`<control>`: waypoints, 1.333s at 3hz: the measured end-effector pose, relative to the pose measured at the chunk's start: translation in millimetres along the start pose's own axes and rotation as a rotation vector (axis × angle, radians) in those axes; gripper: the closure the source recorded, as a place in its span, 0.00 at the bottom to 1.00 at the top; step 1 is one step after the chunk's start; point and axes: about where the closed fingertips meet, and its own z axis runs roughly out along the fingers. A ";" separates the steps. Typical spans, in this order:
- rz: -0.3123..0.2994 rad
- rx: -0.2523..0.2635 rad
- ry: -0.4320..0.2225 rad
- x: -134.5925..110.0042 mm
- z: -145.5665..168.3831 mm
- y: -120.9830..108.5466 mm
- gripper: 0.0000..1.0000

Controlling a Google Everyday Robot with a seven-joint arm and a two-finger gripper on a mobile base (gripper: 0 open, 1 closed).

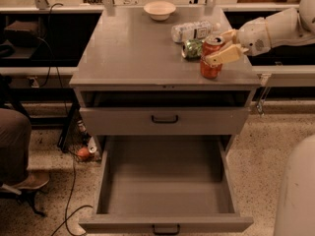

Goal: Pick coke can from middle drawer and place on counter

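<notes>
Tool (215,47) clamped on coke can (210,69). The can is upright near the right-front corner of the bench (128,48), just beside green can (192,48). Drawer (165,181) empty.

Risks:
- Release before the base seats: can tips or rolls off the near edge.
- Opening jaws nudge green can.
</notes>
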 end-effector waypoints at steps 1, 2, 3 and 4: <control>0.044 -0.004 -0.002 6.1 6.3 -9.0 1.00; 0.084 0.010 -0.028 10.7 7.8 -17.8 0.78; 0.103 0.014 -0.043 13.5 8.2 -21.7 0.55; 0.111 0.019 -0.065 16.1 4.1 -22.3 0.31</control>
